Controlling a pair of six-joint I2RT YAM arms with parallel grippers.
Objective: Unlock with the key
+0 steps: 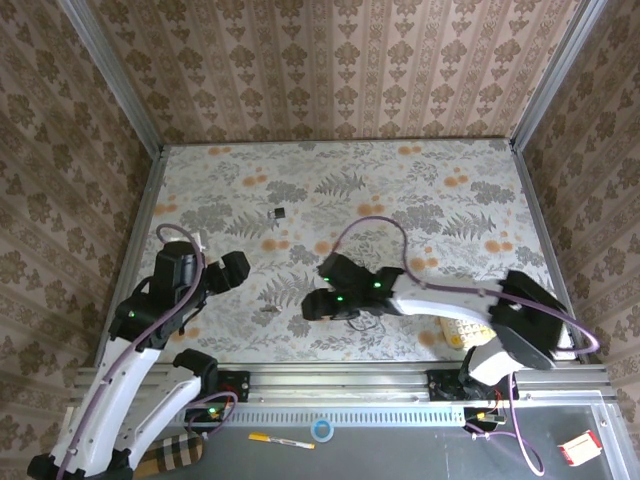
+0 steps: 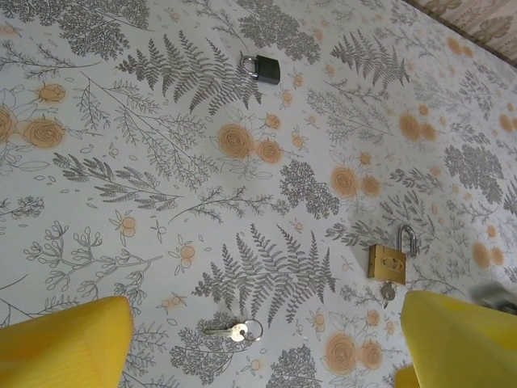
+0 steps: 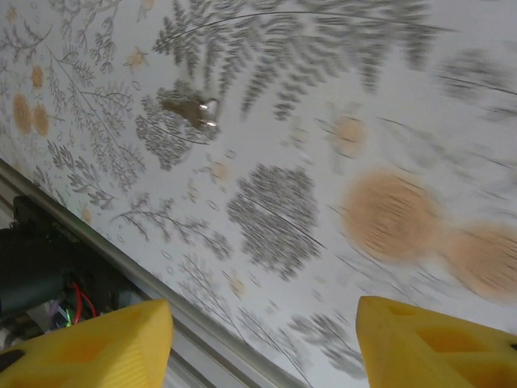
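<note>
A small silver key (image 2: 233, 331) on a ring lies flat on the flowered table, between my two grippers; it also shows blurred in the right wrist view as the key (image 3: 192, 111). A brass padlock (image 2: 387, 263) with a silver shackle lies to its right, with a second small key (image 2: 388, 292) stuck in its underside. My left gripper (image 2: 265, 323) (image 1: 228, 272) hovers open to the left of the loose key. My right gripper (image 3: 265, 323) (image 1: 315, 305) is open too and holds nothing, low near the table's front edge.
A small black padlock (image 2: 266, 69) (image 1: 281, 212) lies farther back on the table. The metal front rail (image 3: 161, 299) runs close under the right gripper. Patterned walls close in the table on three sides.
</note>
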